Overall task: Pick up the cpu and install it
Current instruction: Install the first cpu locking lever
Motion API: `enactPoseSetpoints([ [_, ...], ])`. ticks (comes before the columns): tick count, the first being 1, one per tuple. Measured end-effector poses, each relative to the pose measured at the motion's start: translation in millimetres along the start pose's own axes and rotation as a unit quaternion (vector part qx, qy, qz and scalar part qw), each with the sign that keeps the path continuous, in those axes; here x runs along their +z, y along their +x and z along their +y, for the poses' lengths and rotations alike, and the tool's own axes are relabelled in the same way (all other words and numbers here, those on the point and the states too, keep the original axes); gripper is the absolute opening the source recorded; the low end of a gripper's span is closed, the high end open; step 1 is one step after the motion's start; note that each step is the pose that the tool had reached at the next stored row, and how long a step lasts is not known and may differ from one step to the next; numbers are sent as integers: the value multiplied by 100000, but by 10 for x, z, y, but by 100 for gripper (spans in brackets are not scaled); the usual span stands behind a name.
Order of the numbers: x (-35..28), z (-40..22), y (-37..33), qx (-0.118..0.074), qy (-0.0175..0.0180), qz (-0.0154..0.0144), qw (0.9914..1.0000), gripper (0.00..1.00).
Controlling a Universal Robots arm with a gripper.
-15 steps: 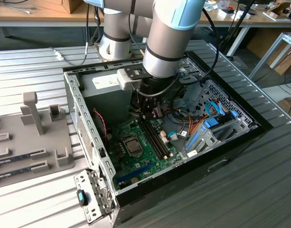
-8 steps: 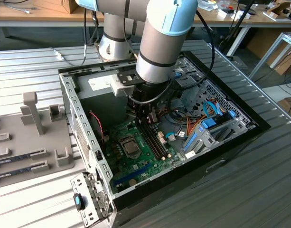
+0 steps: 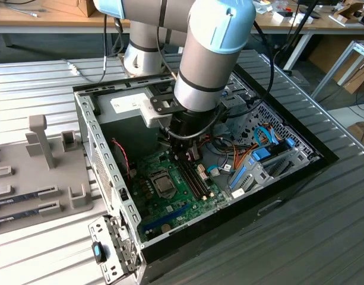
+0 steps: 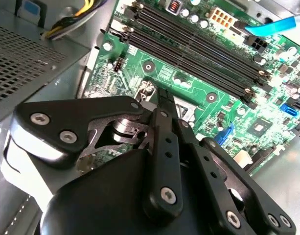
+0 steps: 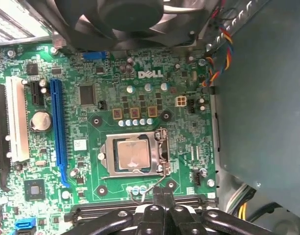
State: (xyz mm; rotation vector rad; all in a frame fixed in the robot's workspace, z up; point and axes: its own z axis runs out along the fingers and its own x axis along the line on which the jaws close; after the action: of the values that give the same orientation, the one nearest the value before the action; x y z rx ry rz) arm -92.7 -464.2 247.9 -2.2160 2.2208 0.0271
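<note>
Black gripper [image 5: 162,215], fingers together and empty, hovers near the light, fragile silvery-grey square cpu [image 5: 135,154], best gripped by its edges.

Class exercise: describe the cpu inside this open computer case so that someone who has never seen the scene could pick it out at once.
Start at the green motherboard on the floor of the open computer case. Near its middle, in the first wrist view, sits a square metal-framed socket, and the cpu lies flat inside it. Unlike the small dark chip or the round coin battery nearby, it is a plain silvery square.
</note>
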Motion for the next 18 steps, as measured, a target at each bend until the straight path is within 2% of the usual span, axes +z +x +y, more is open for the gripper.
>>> enactPoseSetpoints([
  [2, 8, 0, 19, 8, 0, -4, 100000, 11],
  [4, 14, 0, 83, 33, 2, -7, 100000, 11],
  [10, 24, -1, 205, 40, 1, -9, 100000, 11],
  [12, 29, -1, 289, 39, -2, 0, 100000, 11],
  [13, 36, -1, 307, 37, 2, -7, 100000, 11],
  [18, 117, -4, 314, 40, -1, 269, 100000, 11],
])
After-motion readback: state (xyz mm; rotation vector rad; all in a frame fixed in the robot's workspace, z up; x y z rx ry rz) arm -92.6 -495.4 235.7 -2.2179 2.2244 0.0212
